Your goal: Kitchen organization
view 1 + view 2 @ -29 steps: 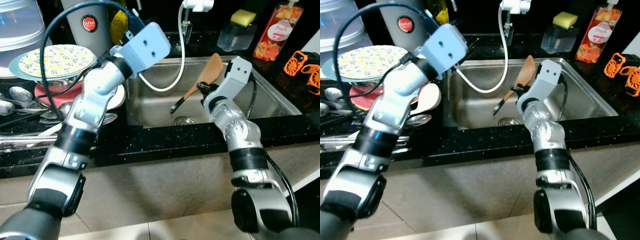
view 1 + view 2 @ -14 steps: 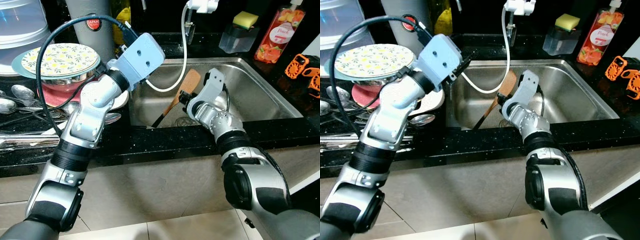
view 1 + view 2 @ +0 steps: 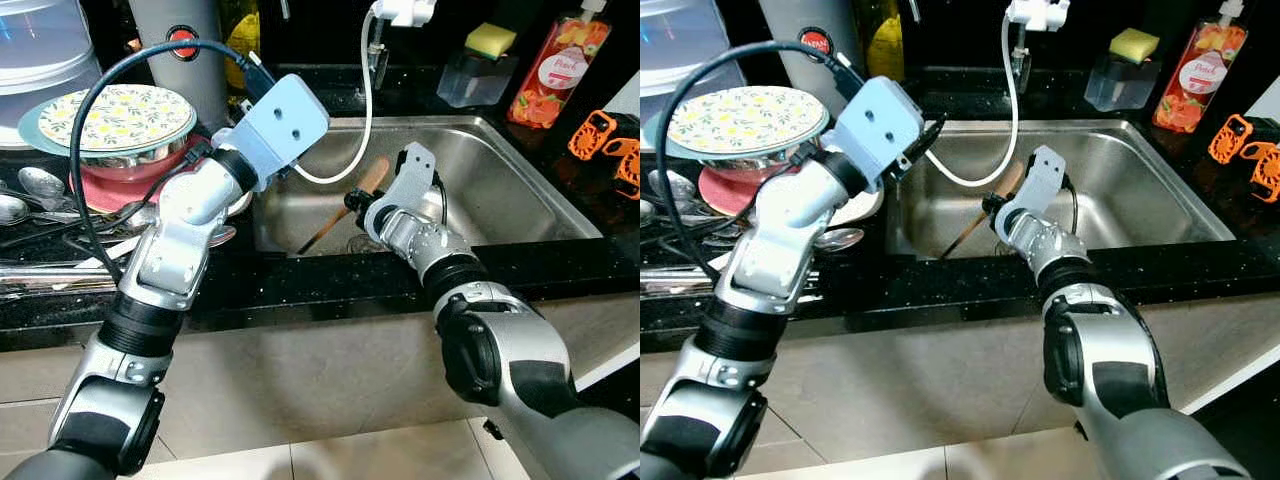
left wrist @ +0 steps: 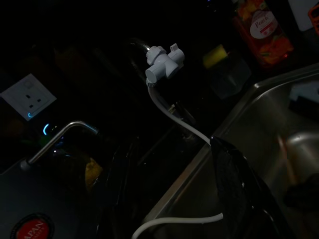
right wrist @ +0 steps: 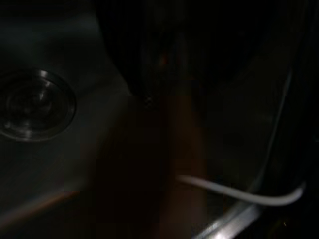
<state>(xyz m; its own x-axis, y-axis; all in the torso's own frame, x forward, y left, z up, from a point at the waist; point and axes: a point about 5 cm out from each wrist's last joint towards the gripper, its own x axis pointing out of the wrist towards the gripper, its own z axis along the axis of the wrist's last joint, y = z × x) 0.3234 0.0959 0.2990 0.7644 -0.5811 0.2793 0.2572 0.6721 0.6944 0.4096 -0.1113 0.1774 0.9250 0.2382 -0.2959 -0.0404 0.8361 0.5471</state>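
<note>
Wooden spatula (image 3: 345,205) lies aslant inside the steel sink (image 3: 520,190), long axis running from its pale blade, up near the white hose (image 3: 362,100), down to a dark handle end resting low by the sink's front-left wall. Blade points up and toward the back of the sink; handle tip points to the front-left corner. It looks tan/orange at the blade, handle going dark, nearly black, toward the tip. Right gripper (image 3: 356,203) is in the sink w/ fingers clamped on the spatula about mid-shaft. Vs 1 s ago: the spatula was held higher and further toward the sink's middle, its broad blade well above the rim; now it sits lower and nearer the sink's left wall, w/ the right arm folded in close over the front rim. Left gripper (image 3: 252,98) hovers over the sink's left rim, just beside the patterned plate (image 3: 110,115) stack; can't tell if its fingers are apart or together. Right wrist view is v. dark: drain (image 5: 35,103), a bit of hose and the spatula's brown blur are all that's made out.
</note>
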